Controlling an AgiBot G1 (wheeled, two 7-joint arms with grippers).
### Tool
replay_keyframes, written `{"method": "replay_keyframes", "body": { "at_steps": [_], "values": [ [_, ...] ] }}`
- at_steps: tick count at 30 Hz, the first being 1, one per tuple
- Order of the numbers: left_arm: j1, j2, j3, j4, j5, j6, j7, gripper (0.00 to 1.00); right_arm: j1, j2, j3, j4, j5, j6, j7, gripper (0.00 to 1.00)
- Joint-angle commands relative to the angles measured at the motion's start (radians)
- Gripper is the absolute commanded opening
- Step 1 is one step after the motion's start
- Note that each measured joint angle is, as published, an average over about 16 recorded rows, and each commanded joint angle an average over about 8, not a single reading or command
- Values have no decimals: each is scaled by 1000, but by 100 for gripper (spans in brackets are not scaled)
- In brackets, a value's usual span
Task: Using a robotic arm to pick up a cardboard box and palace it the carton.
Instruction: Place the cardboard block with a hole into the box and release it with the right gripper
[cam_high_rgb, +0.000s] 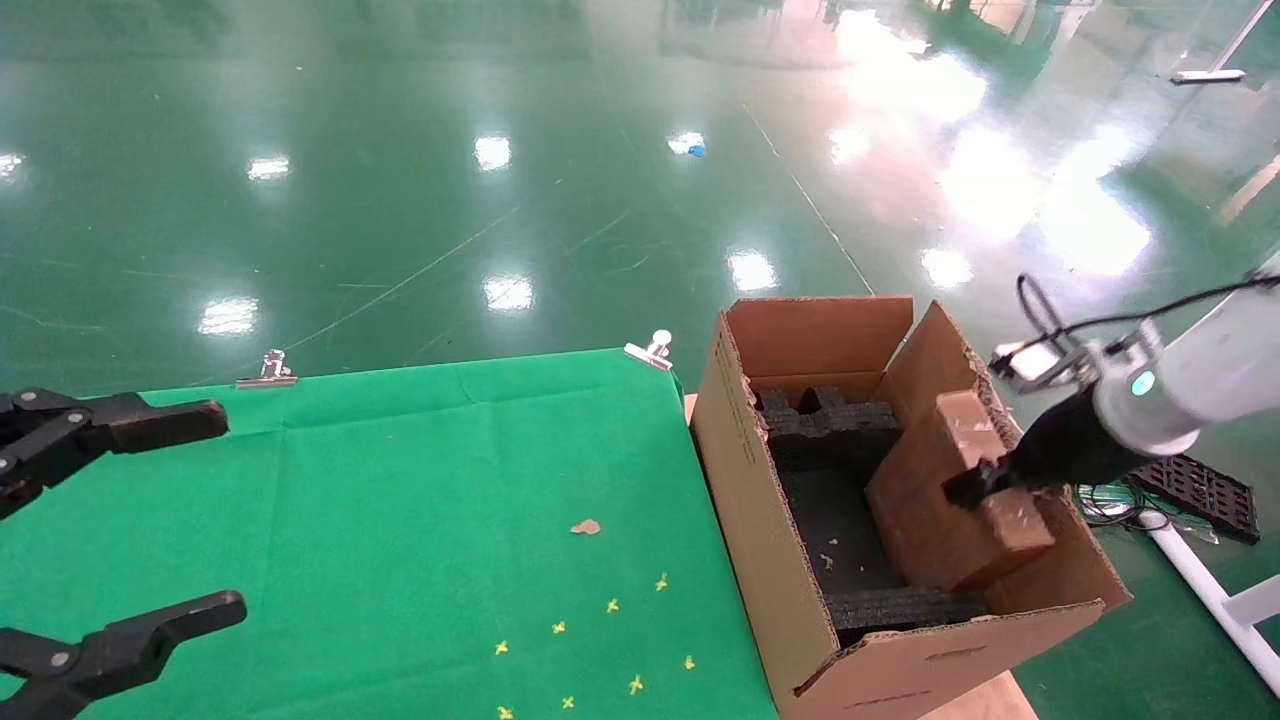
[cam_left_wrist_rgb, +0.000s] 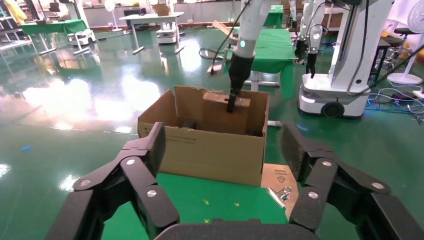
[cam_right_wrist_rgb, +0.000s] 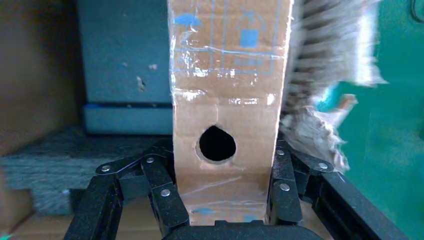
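Observation:
My right gripper (cam_high_rgb: 975, 487), on the white robotic arm (cam_high_rgb: 1200, 380), is shut on the small cardboard box (cam_high_rgb: 945, 500). It holds the box tilted inside the large carton (cam_high_rgb: 740, 470), against the carton's right flap and above the black foam blocks (cam_high_rgb: 830, 425). In the right wrist view the box (cam_right_wrist_rgb: 227, 110) stands between my fingers (cam_right_wrist_rgb: 165, 195), with glossy tape patches and a round hole facing the camera. The left wrist view shows the carton (cam_left_wrist_rgb: 210, 145) with the box (cam_left_wrist_rgb: 220, 100) sticking up in it. My left gripper (cam_high_rgb: 150, 520) is open and empty over the green table's left side.
The green cloth table (cam_high_rgb: 420, 480) carries small yellow marks (cam_high_rgb: 600, 640) and a brown scrap (cam_high_rgb: 586, 527). Metal clips (cam_high_rgb: 268, 372) hold the cloth at the far edge. A black grid part (cam_high_rgb: 1200, 490) and a white frame lie on the floor right of the carton.

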Motion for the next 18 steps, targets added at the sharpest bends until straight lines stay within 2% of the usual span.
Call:
{"method": "replay_keyframes", "body": {
  "at_steps": [1, 5, 6, 7, 13, 14, 15, 18],
  "values": [
    [0, 0, 0, 0, 0, 0, 0, 100, -45, -22, 2, -38, 14, 27, -21, 0],
    [0, 0, 0, 0, 0, 0, 0, 100, -96, -60, 12, -98, 37, 68, -58, 0],
    [0, 0, 0, 0, 0, 0, 0, 100, -104, -67, 16, -109, 44, 74, -69, 4],
    [0, 0, 1, 0, 0, 0, 0, 100, -110, -73, 19, -120, 49, 77, -80, 14],
    [0, 0, 1, 0, -1, 0, 0, 100, -108, -103, 23, -177, 56, 64, -128, 89],
    [0, 0, 1, 0, -1, 0, 0, 100, -105, -108, 21, -187, 53, 59, -132, 97],
    [0, 0, 1, 0, -1, 0, 1, 100, -101, -113, 19, -196, 50, 55, -136, 100],
    [0, 0, 1, 0, -1, -1, 1, 100, -90, -124, 13, -219, 39, 49, -145, 100]
  ]
}}
